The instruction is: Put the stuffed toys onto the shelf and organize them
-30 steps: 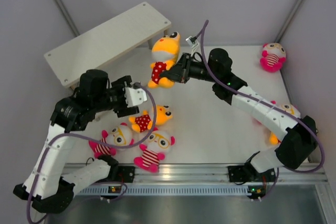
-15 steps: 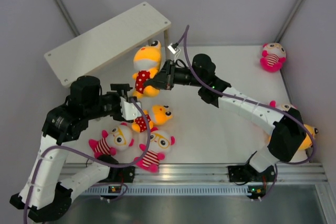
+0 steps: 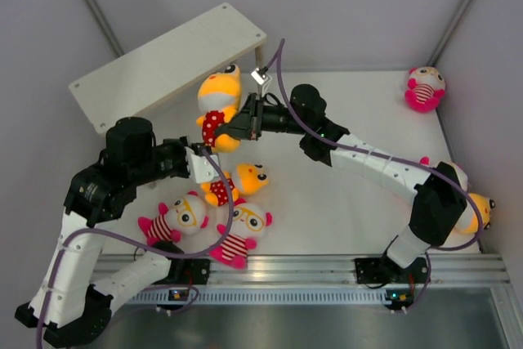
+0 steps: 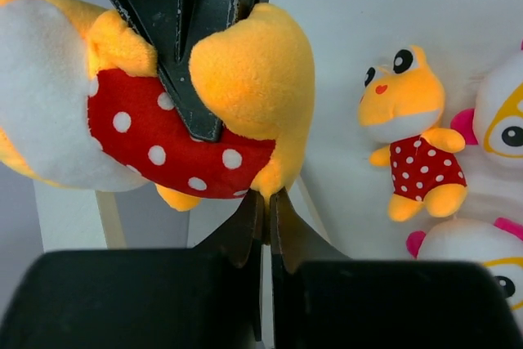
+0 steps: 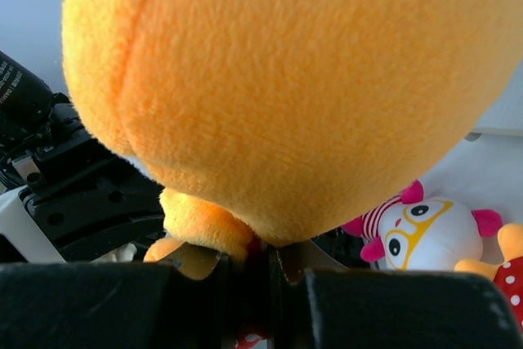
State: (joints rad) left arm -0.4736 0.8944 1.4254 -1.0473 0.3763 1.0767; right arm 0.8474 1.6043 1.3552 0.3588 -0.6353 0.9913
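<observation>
White table [image 3: 351, 202]; right hand [image 3: 231, 127] grips orange toy [image 3: 221, 87].

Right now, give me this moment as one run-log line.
right gripper: shut on orange toy, raised beside shelf | left gripper: shut, tips under that toy | shelf top: bare

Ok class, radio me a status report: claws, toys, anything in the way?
Right claw shut on orange toy, held up beside shelf. Left claw shut, tips at toy's foot. Shelf top unloaded.
</observation>
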